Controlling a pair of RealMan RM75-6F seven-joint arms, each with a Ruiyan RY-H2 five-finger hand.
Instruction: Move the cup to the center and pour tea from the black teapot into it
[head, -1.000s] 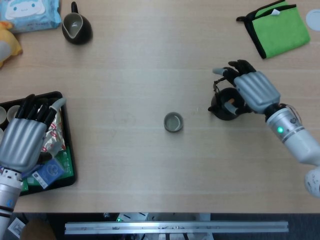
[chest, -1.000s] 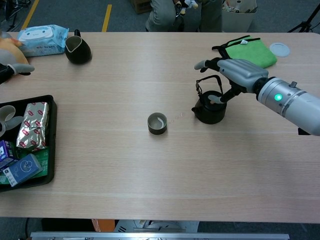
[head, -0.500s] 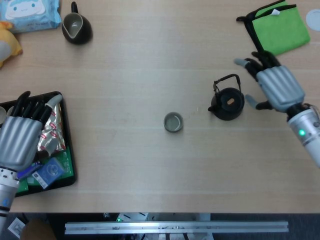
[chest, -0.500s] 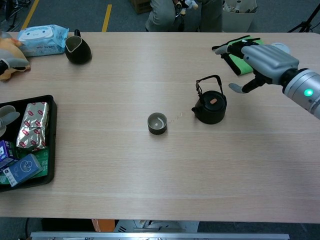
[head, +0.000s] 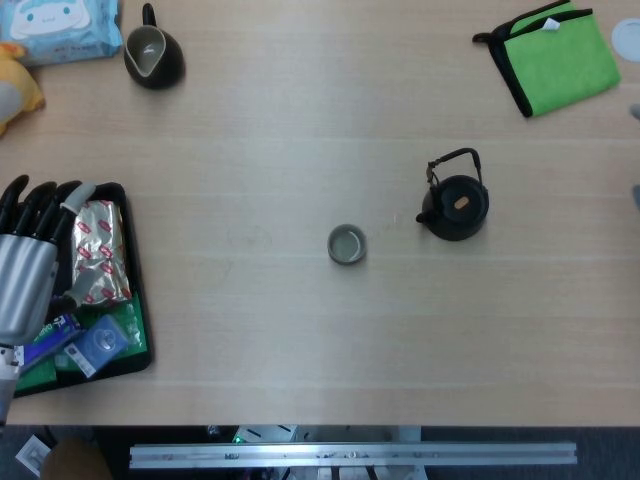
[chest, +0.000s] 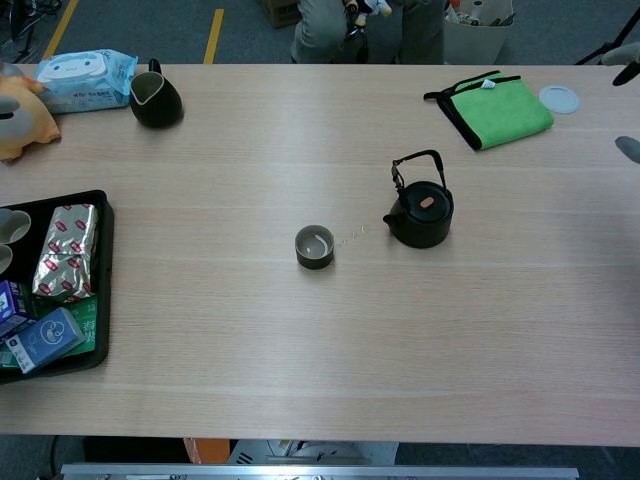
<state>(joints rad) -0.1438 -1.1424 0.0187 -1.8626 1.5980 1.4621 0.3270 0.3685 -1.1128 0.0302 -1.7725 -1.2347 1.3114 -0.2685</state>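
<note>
Worktop (head: 300, 120) of pale wood, seen from head and chest cameras.

Left robot hand (head: 25, 275): at the left edge, over the black tray (head: 135, 300) of packets; fingers slightly apart, holding nothing.

Right robot hand (chest: 628, 150): only fingertips show at the right edge of the chest view; open or closed cannot be told. It holds nothing visible.

Cup (head: 346, 244): upright at the worktop centre, well apart from both hands.

Black teapot (head: 456, 205): upright just right of centre, near the cup, spout toward it, bail handle raised, lid on.

Step in hand, by judgement: cup placed and teapot set down; tea level in the cup cannot be told. If pouring remains, grip the handle squarely, lift clear, and tilt slowly with the spout over the cup.
</note>
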